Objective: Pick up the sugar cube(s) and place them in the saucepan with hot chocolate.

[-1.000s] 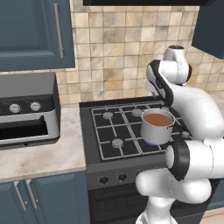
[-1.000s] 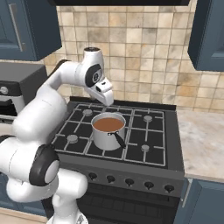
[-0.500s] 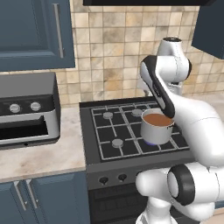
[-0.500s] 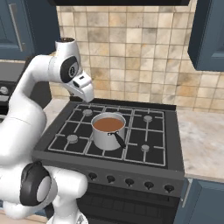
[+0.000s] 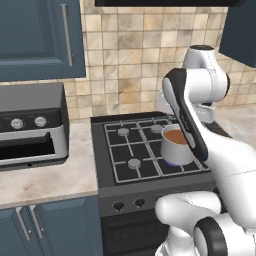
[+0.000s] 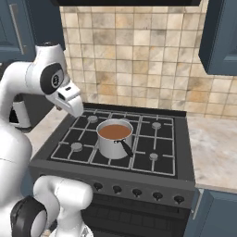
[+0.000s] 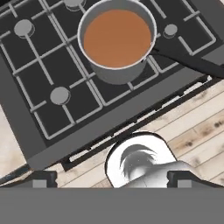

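The saucepan [image 6: 114, 137], full of brown hot chocolate, stands on the front middle of the stove [image 6: 176, 155], its dark handle [image 7: 188, 59] reaching toward the stove's front edge. The sugar cubes are too small for me to find anywhere. The white arm [image 5: 186, 111] is folded high, its forearm slanting across in front of the pan in the left base view. In the hand view the camera looks down on the pan from well above. The gripper [image 7: 111, 178] has its fingertips [image 7: 43, 179] wide apart, nothing between them. A toaster oven [image 5: 31, 125] sits on the counter [image 5: 47, 177] left of the stove.
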